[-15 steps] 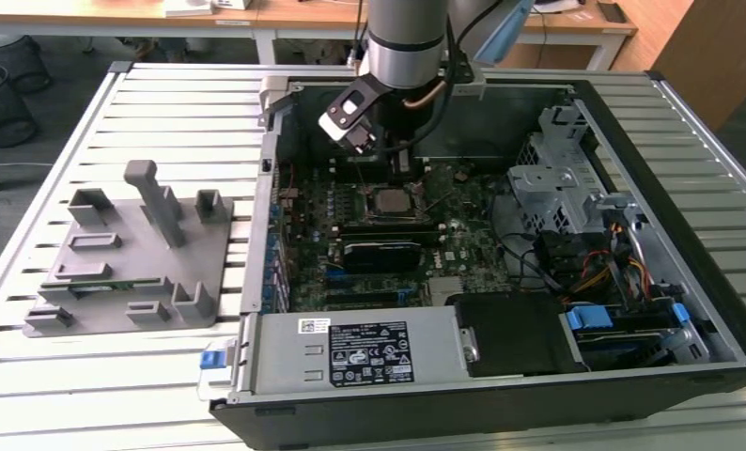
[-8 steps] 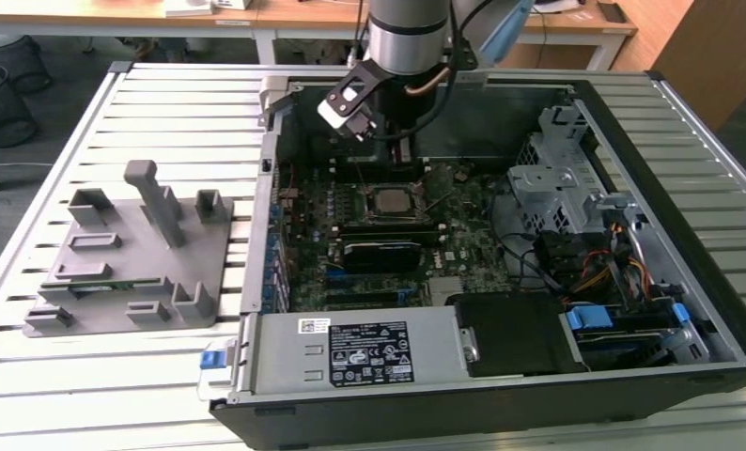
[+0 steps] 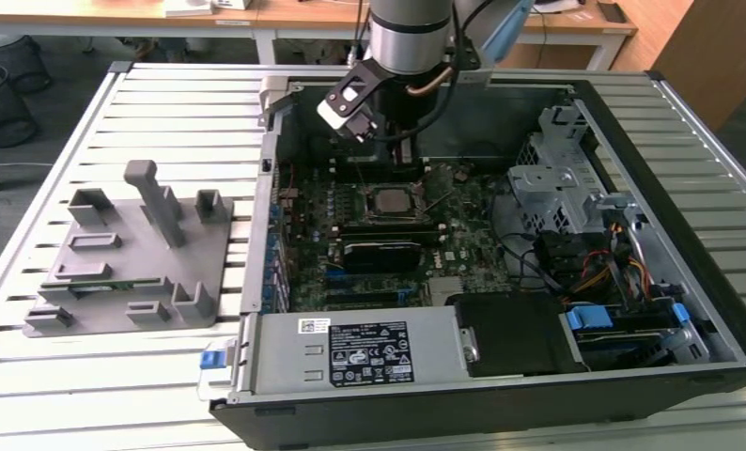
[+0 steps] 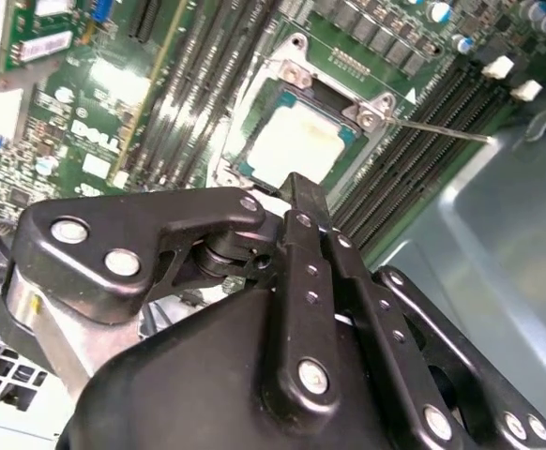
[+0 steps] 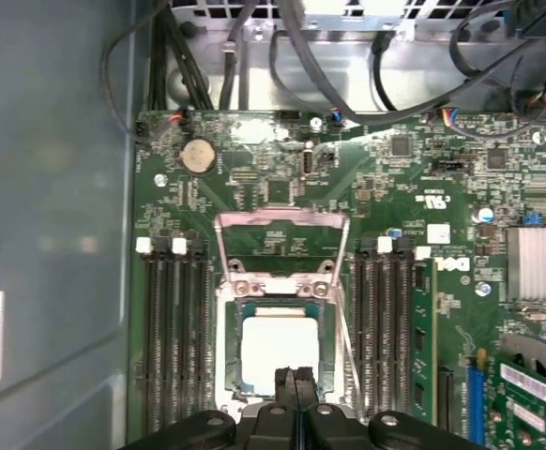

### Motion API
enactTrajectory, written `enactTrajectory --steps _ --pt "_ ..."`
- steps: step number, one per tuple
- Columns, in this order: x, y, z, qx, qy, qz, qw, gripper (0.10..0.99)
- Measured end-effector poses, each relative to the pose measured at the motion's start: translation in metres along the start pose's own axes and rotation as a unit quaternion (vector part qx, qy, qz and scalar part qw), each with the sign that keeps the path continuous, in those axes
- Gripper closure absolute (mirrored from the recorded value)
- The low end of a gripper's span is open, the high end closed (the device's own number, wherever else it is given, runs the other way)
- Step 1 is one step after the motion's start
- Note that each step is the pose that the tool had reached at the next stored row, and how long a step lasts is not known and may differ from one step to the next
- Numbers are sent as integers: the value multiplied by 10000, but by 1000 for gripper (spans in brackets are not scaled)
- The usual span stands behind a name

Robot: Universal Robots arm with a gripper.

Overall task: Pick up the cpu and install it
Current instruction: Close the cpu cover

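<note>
The cpu (image 5: 279, 349) is seen seated in the motherboard socket (image 5: 233, 319), load frame (image 5: 280, 223) raised, and the hand (image 5: 295, 374) is noted just over its edge, fingers pressed together, nothing gripped.

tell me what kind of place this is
Probably a robotics lab or workshop: an open computer case lies on a slatted metal table beside a grey fixture block, with office desks behind.
</note>
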State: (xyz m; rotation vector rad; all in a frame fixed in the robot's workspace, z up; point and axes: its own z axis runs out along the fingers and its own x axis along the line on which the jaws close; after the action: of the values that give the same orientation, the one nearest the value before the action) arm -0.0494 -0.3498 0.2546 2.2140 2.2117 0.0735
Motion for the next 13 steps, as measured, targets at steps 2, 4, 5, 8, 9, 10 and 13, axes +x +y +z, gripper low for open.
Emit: enactTrajectory --steps 2,4,5,8,9,10,13 --pt "-27 6 0 3 0 0 10000 980" --pt "-29 38 1 19 12 0 10000 980" --pt "-29 58 1 27 31 -3 10000 980" --pt "-29 108 3 36 89 -51 9999 980" --pt "-29 116 1 38 101 -87 9999 980" --pt "-28 118 -10 39 107 -111 9999 980" --pt "-26 121 -94 39 111 -121 9999 980"
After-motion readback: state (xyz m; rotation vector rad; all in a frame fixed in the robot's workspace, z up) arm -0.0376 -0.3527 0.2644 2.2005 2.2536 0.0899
